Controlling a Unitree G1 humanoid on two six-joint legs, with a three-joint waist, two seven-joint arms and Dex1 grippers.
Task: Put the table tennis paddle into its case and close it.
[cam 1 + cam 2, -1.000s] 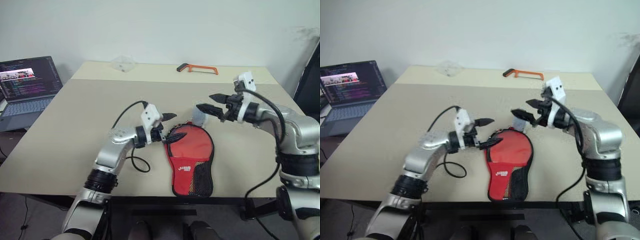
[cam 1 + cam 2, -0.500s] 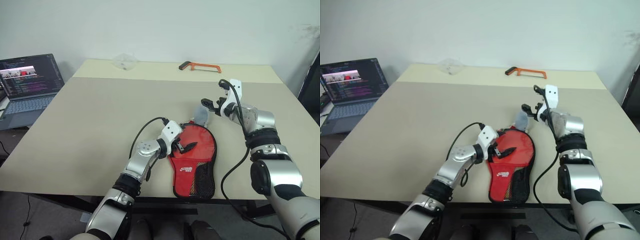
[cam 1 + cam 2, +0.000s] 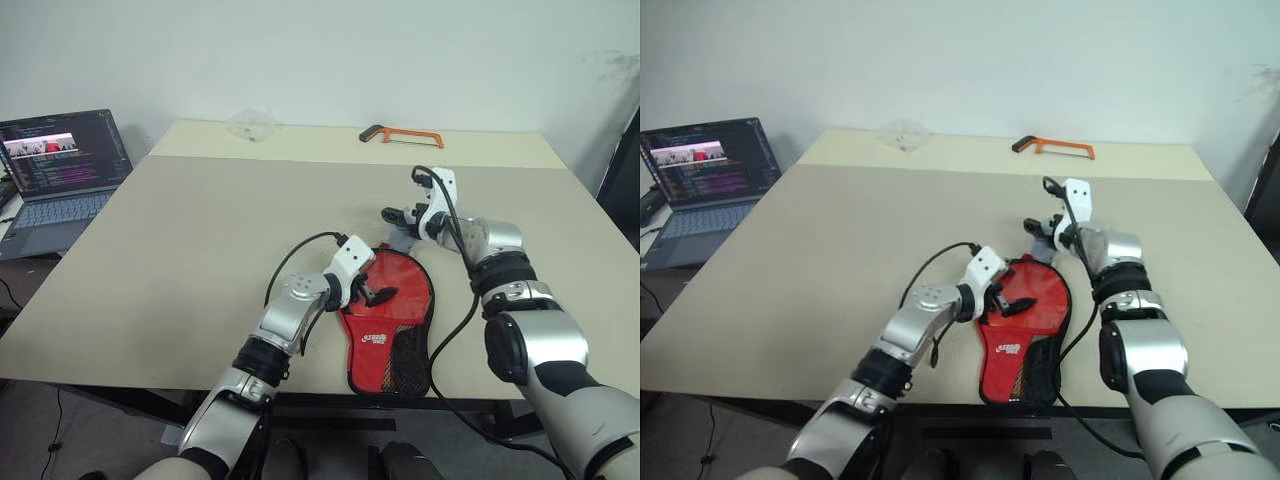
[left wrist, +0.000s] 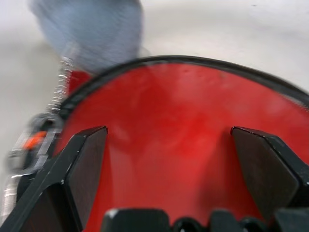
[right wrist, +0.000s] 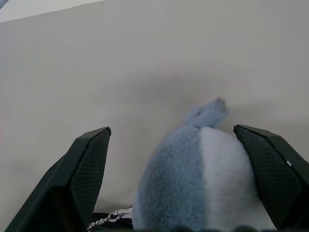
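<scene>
The red case [image 3: 386, 325] with black edging, a white logo and a mesh pocket lies flat near the table's front edge. My left gripper [image 3: 375, 285] hovers open just above its round end, and its fingers [image 4: 87, 150] straddle the red surface [image 4: 169, 116]. A fluffy grey-white pendant [image 3: 402, 238] on a chain lies at the case's far end. Spread wide on either side of the pendant [image 5: 193, 169], my right gripper [image 3: 400, 213] is open and holds nothing. The table tennis paddle is hidden.
An open laptop [image 3: 60, 160] stands off the table's left side. An orange hacksaw [image 3: 398, 133] and a clear plastic bag [image 3: 248, 123] lie at the table's far edge. The beige table [image 3: 200, 230] stretches wide to the left of the case.
My left gripper has sunk to the right onto the case's round end. My right gripper has come down and forward to the pendant. Both stayed open.
</scene>
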